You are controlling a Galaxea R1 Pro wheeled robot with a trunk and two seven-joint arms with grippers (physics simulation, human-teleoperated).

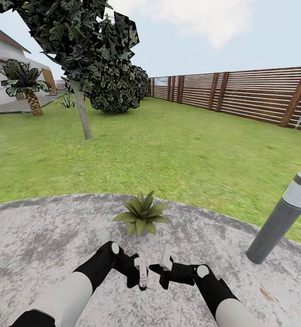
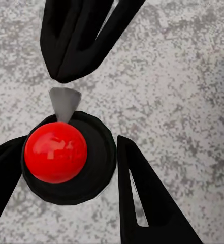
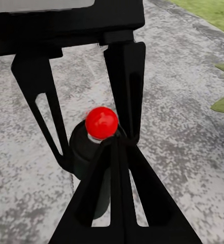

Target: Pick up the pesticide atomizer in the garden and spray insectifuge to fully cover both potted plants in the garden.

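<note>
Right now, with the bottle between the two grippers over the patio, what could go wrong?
1. The grey nozzle of the pesticide atomizer points at the shut right gripper, so spray may hit it rather than the potted plant.
2. The right gripper's tips sit very near the red cap while the left gripper holds the bottle; a nudge could tilt or dislodge it.

A grey bollard light [image 1: 282, 218] leans at the patio's right edge; a leafy tree [image 1: 84, 50] and a palm [image 1: 25, 86] stand beyond, beside a white house [image 1: 0, 59].
</note>
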